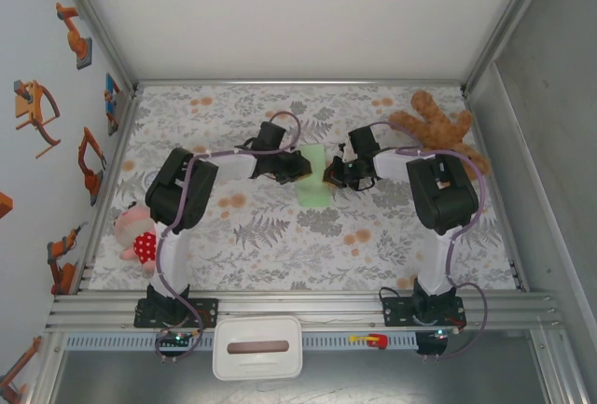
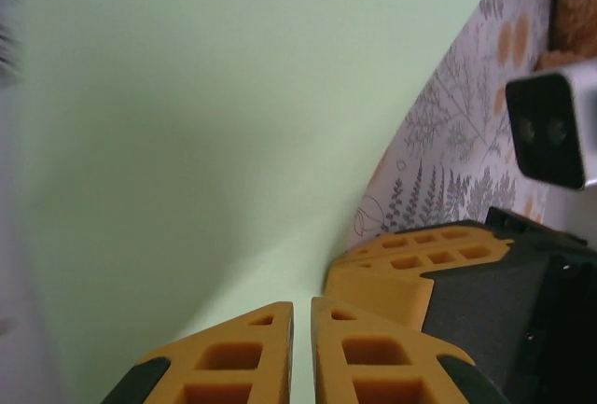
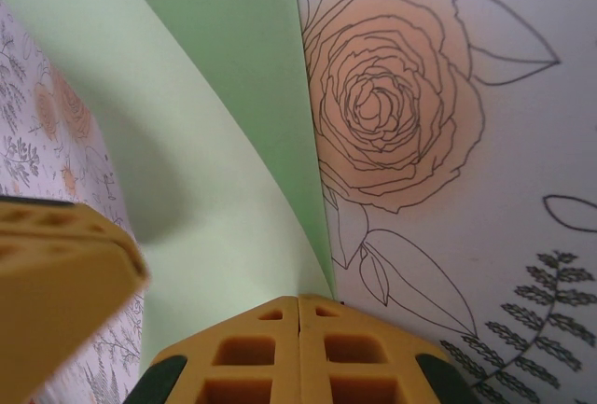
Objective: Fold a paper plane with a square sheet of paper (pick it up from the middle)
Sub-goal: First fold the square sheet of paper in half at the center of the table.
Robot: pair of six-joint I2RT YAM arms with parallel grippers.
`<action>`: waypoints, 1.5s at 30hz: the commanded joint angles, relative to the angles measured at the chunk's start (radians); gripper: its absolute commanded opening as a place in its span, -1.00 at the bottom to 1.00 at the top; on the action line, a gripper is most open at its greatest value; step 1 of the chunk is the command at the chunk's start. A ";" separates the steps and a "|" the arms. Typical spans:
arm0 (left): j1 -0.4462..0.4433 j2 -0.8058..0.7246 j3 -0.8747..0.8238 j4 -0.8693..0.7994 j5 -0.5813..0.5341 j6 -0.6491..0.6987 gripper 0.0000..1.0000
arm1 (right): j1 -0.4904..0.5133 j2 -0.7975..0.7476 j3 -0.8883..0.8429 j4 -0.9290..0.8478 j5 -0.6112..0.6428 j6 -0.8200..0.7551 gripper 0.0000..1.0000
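At the far left of the flowered tabletop (image 1: pixel 280 255), a pink soft toy (image 1: pixel 138 236) lies near the edge, well apart from the work. The left end effector (image 1: pixel 298 166) reaches in to the middle of the tabletop and meets the left edge of the square sheet of paper (image 1: pixel 315 191). In the left wrist view its yellow fingers (image 2: pixel 233 362) are drawn almost together, with only a thin slit between them. The pale green sheet shows through that slit, so it appears to be over the paper, not pinching it.

The sheet lies between the two arms. From above it reads as a narrow upright strip rather than a full square. In the right wrist view one layer lies flat on the tabletop while another curls up over it.

The right end effector (image 1: pixel 333 177) is at the sheet's right edge. Its fingers (image 3: pixel 247 357) are pressed together, with the paper's edge caught at their tips. Further right and toward the back, a brown teddy bear (image 1: pixel 437 129) lies clear of both arms.

As a judgement, the task is at an early stage: the first lengthwise fold seems to be in hand but not yet pressed flat. No pointed nose, wings or kite outline can be seen, so the corner folds and wing folds are left to do.
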 commanded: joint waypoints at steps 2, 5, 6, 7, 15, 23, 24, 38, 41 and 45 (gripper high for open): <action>0.020 0.041 0.018 -0.007 -0.009 -0.015 -0.70 | 0.005 0.165 -0.106 -0.212 0.287 -0.019 -1.00; 0.034 0.048 0.004 -0.044 -0.028 0.012 -0.70 | 0.005 0.169 -0.107 -0.213 0.287 -0.020 -1.00; 0.042 0.048 -0.005 -0.051 -0.033 0.020 -0.70 | 0.005 0.169 -0.107 -0.211 0.284 -0.019 -1.00; 0.050 0.045 -0.013 -0.059 -0.039 0.025 -0.70 | 0.006 0.169 -0.110 -0.210 0.283 -0.017 -1.00; 0.154 -0.011 -0.053 -0.108 -0.068 0.085 -0.70 | 0.006 0.170 -0.120 -0.203 0.287 -0.018 -1.00; 0.124 -0.070 -0.045 0.056 0.046 0.034 -0.70 | 0.005 0.171 -0.122 -0.202 0.290 -0.017 -1.00; 0.113 -0.066 -0.040 0.078 0.054 0.022 -0.70 | 0.005 0.173 -0.122 -0.202 0.289 -0.018 -1.00; 0.065 0.113 0.078 0.117 0.008 -0.078 -0.69 | 0.005 0.174 -0.129 -0.204 0.296 -0.020 -1.00; 0.096 0.112 0.081 0.060 -0.032 -0.033 -0.69 | 0.005 0.176 -0.132 -0.204 0.299 -0.020 -1.00; 0.158 0.137 0.098 0.020 -0.044 -0.022 -0.69 | 0.005 0.178 -0.134 -0.204 0.302 -0.022 -1.00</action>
